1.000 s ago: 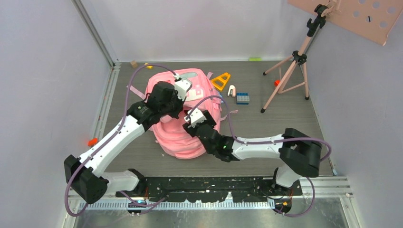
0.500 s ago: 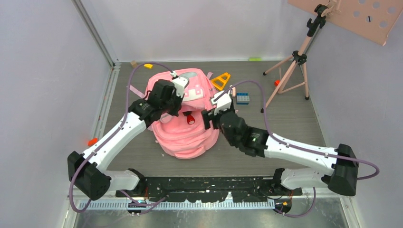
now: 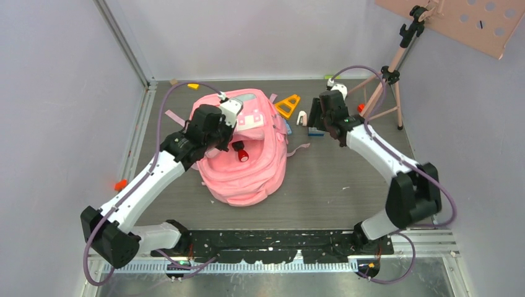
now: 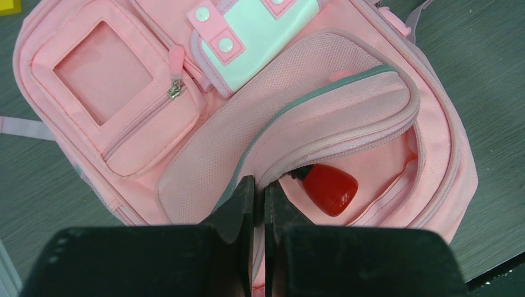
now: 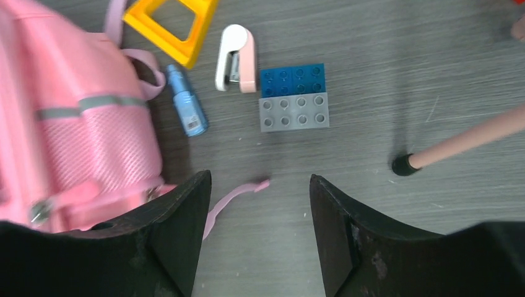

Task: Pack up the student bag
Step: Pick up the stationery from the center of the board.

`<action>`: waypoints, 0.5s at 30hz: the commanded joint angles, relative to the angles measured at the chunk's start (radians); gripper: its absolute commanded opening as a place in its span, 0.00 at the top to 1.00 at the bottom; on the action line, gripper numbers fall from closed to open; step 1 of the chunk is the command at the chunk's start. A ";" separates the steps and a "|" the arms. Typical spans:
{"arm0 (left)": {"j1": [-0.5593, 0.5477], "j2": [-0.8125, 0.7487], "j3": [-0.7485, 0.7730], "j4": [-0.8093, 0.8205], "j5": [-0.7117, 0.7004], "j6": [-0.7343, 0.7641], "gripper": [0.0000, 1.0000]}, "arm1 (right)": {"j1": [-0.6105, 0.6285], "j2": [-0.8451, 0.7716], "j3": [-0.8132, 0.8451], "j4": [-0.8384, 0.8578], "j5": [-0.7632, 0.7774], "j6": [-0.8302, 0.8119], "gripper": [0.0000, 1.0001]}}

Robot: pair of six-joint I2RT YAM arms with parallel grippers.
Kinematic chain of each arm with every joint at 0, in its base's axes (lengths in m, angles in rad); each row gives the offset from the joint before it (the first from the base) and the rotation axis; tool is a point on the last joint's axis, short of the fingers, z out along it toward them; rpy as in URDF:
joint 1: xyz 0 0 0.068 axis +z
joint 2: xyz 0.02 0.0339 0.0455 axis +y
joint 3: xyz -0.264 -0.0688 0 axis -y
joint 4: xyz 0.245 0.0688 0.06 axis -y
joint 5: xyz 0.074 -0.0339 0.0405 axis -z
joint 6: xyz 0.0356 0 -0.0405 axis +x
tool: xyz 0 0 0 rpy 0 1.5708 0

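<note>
Packing: soft pink fabric student bag point(image 3: 247, 179), flap raised.
left gripper point(image 4: 259, 185) pinches its flap; right gripper point(image 5: 260, 185) wide, empty, near blue-and-grey plastic brick point(image 5: 293, 99).

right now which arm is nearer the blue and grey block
Right. Its open fingers hover just short of the block; the left arm is at the backpack, pinching its flap.
</note>
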 commanded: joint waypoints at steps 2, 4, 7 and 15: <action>0.020 -0.041 -0.011 0.099 -0.053 0.024 1.00 | -0.047 0.202 0.160 -0.071 -0.094 0.033 0.35; 0.020 -0.028 -0.009 0.095 -0.049 0.024 1.00 | -0.049 0.279 0.208 -0.058 -0.086 0.024 0.35; 0.020 -0.019 -0.005 0.087 -0.030 0.018 1.00 | -0.056 0.405 0.299 -0.038 -0.074 0.002 0.35; 0.020 -0.032 -0.017 0.093 -0.019 0.019 1.00 | -0.060 0.638 0.511 -0.071 -0.035 -0.051 0.30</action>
